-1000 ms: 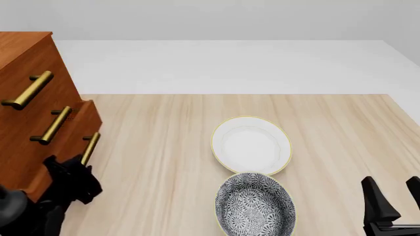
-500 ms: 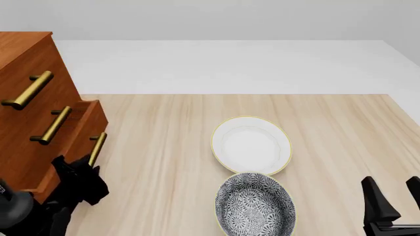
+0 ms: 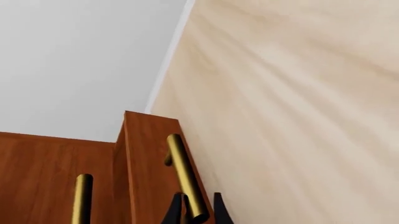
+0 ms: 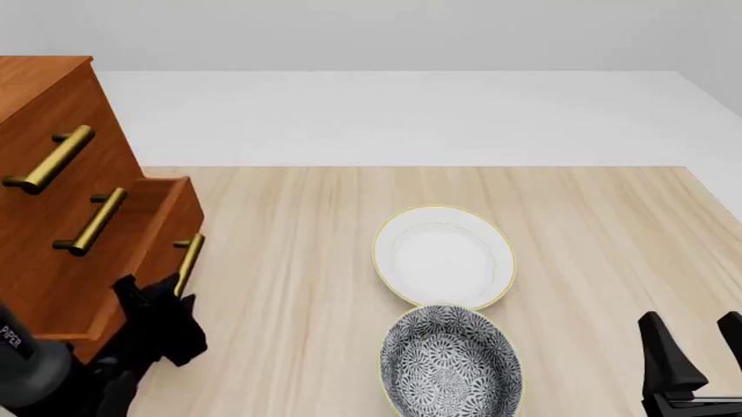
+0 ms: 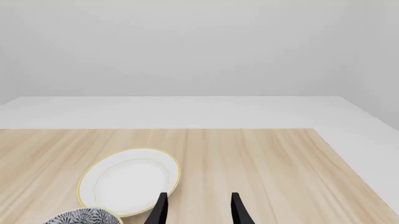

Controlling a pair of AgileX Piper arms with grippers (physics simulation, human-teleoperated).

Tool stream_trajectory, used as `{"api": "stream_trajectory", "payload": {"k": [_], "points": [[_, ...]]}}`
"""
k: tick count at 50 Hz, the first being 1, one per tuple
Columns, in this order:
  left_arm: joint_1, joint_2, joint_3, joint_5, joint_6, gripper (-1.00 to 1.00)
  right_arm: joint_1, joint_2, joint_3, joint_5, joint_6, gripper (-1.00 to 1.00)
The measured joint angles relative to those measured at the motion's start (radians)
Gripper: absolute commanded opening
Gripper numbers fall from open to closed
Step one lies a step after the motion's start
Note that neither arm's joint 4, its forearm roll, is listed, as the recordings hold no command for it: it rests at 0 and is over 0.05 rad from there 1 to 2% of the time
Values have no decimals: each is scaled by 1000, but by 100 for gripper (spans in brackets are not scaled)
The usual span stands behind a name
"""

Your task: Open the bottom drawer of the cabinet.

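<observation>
Pulling on the brass handle (image 4: 188,254), the left gripper (image 4: 172,306) sits at about eight o'clock on the table (image 4: 347,287), its fingers (image 3: 176,211) closed narrowly around the bar's near end so the bottom drawer (image 4: 149,252) can slide with it. That drawer stands partly out from the cabinet (image 4: 58,148), whose two upper drawers sit flush. The right gripper (image 5: 198,207) waits at four o'clock, fingers apart and holding nothing, well clear of the white bowl (image 4: 443,255) and patterned bowl (image 4: 453,363), probably kept out of the way.
</observation>
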Motion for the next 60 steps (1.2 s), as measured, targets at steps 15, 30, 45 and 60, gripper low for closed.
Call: {"api": "stream_trajectory", "payload": {"k": [15,30,45,60], "points": [[-87,2,-9,0,6,-100,0,0,0,0,0,100],[-154,21,-31,0,-4,-100,0,0,0,0,0,100],[-198,28,-41,0,-20,-100,0,0,0,0,0,100],[-237,30,-47,0,-37,-100,0,0,0,0,0,100]]}}
